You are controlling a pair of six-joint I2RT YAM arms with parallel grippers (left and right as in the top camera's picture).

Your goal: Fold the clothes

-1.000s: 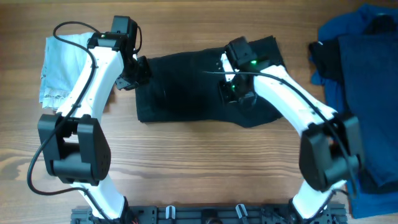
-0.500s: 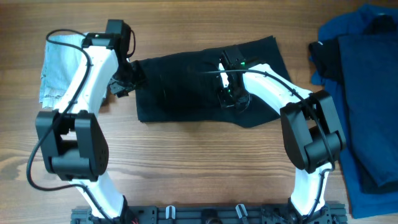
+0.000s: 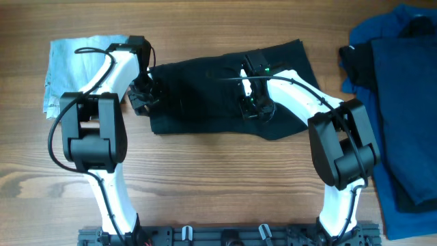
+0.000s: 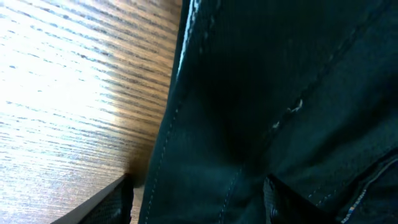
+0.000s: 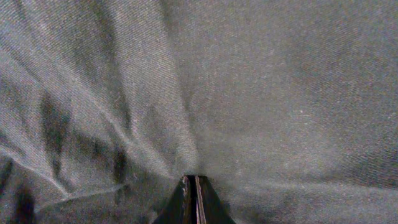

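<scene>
Black shorts [image 3: 205, 102] lie lengthwise left-right; left claw [image 3: 141, 98] wide, astride their left hem; right claw [image 5: 194, 191] shut, pressing their middle.

Seen from my overhead camera: plain black shorts [image 3: 198, 102], their seams in paler thread, on a honey-brown, dark-grained wooden table [image 3: 218, 178]. Also pictured are a pale-blue denim piece [image 3: 65, 68], deep-blue garments [image 3: 403, 123] and a black garment [image 3: 351, 61]. My 2 arms, left arm [image 3: 113, 75] and right arm [image 3: 300, 92], are white with black joints.
</scene>
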